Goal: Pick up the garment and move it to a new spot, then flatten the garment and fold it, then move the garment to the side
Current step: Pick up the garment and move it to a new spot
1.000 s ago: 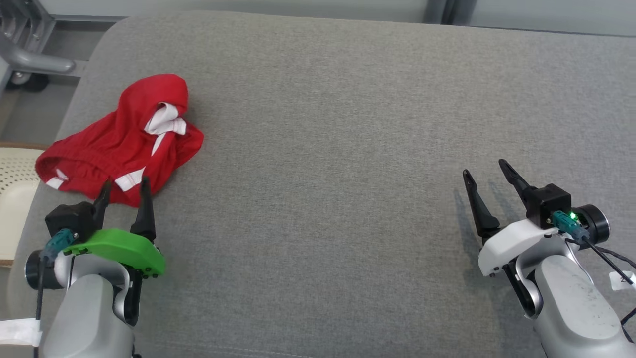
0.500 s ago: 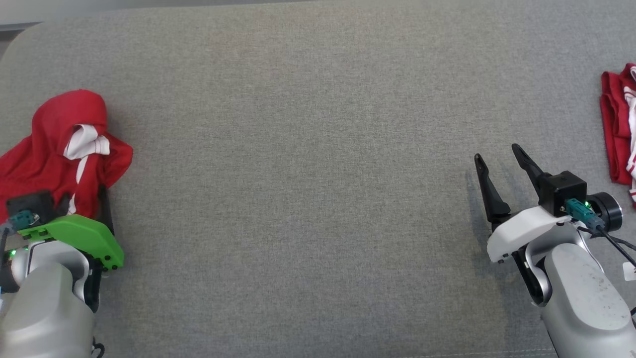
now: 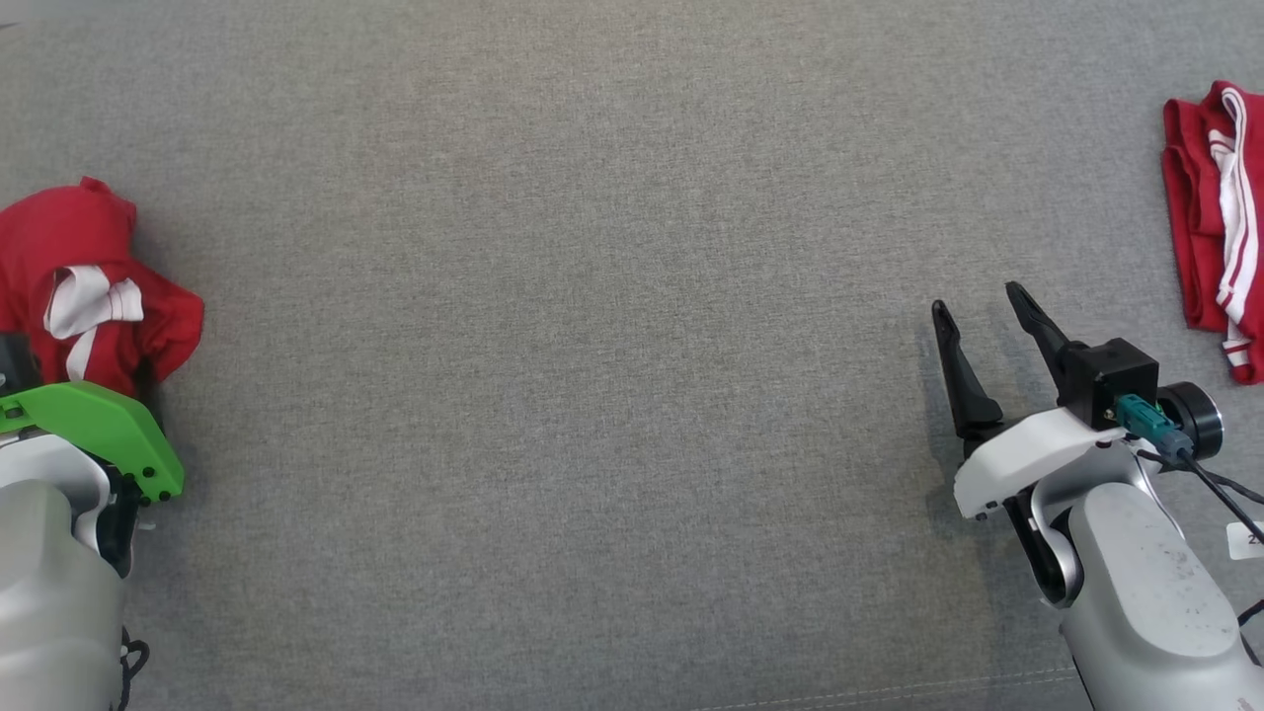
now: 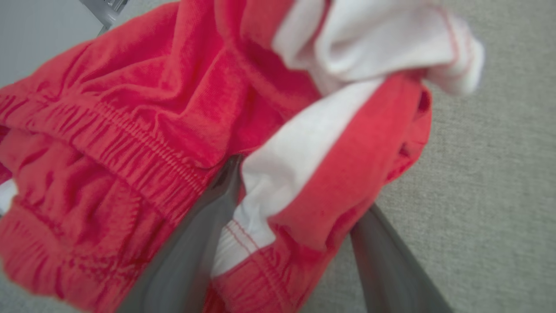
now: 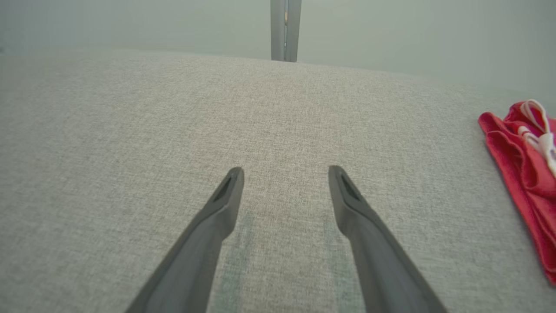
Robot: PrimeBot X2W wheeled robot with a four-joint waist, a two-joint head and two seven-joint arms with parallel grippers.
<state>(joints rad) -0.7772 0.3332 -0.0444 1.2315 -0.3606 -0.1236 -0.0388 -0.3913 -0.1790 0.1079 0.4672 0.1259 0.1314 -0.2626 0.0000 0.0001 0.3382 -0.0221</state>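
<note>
Weave showed coarse on the grey cushion (image 3: 592, 346) in my head view; the crumpled red-and-white garment (image 3: 89, 296) lay far left, right gripper (image 3: 975, 298) spread, empty. Left wrist: left gripper (image 4: 295, 187) stood apart astride its stitched white-striped hem. Right wrist: folded red cloth (image 5: 521, 174) lay rightward.

Count: 2 red-and-white garments on the grey cushion (image 3: 612, 395): 1 crumpled garment (image 3: 89, 286) at its left edge, 1 folded garment (image 3: 1210, 217) at its right edge. 2 pincers: left pincer (image 4: 299, 191), right pincer (image 3: 976, 297), 2 dark fingers each.
</note>
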